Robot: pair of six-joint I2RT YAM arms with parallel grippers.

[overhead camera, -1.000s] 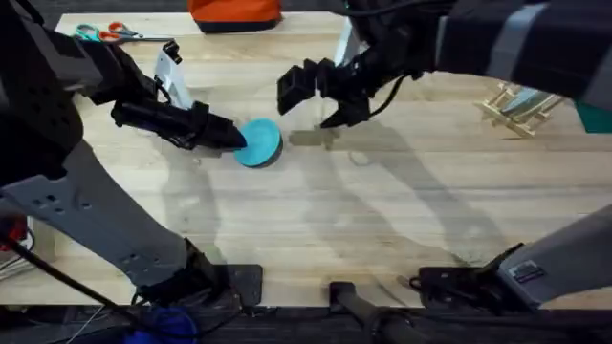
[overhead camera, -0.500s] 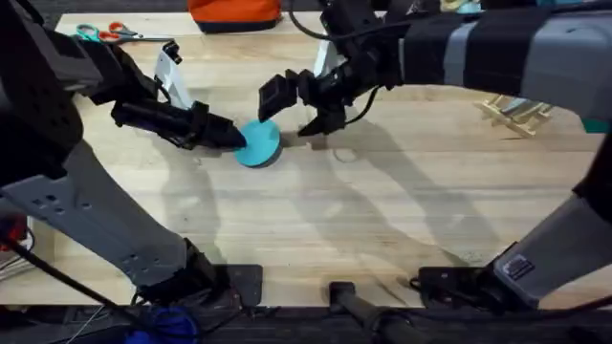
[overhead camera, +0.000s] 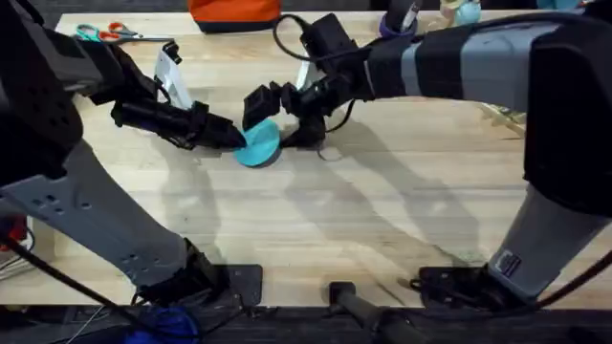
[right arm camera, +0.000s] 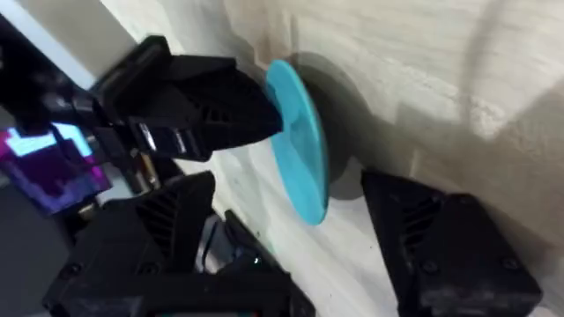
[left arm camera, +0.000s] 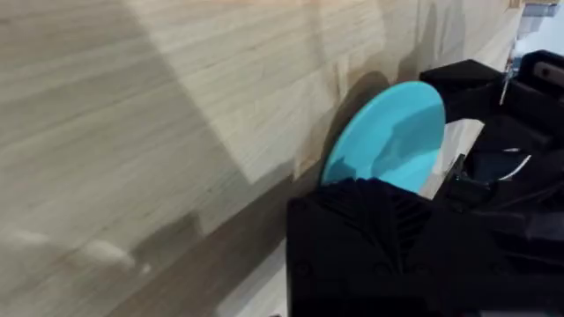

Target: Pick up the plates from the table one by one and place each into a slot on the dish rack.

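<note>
Meanwhile, the left pincer (overhead camera: 232, 137) stayed clamped on the rim of the bright cyan round flat plate (overhead camera: 258, 143), holding it tilted on edge over the light wood butcher-block bench (overhead camera: 382, 220) toward its far left. The right pincer (overhead camera: 279, 103), jaws spread wide and empty, had swept in from the right until its fingers straddled the plate. That looked like a handover, since the pale wooden dish rack (overhead camera: 505, 116) stood well apart by the right edge.

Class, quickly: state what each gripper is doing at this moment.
Left gripper: closed on the round cyan plate, tilted on edge.
Right gripper: jaws open, either side of the plate's rim, not yet gripping.
</note>
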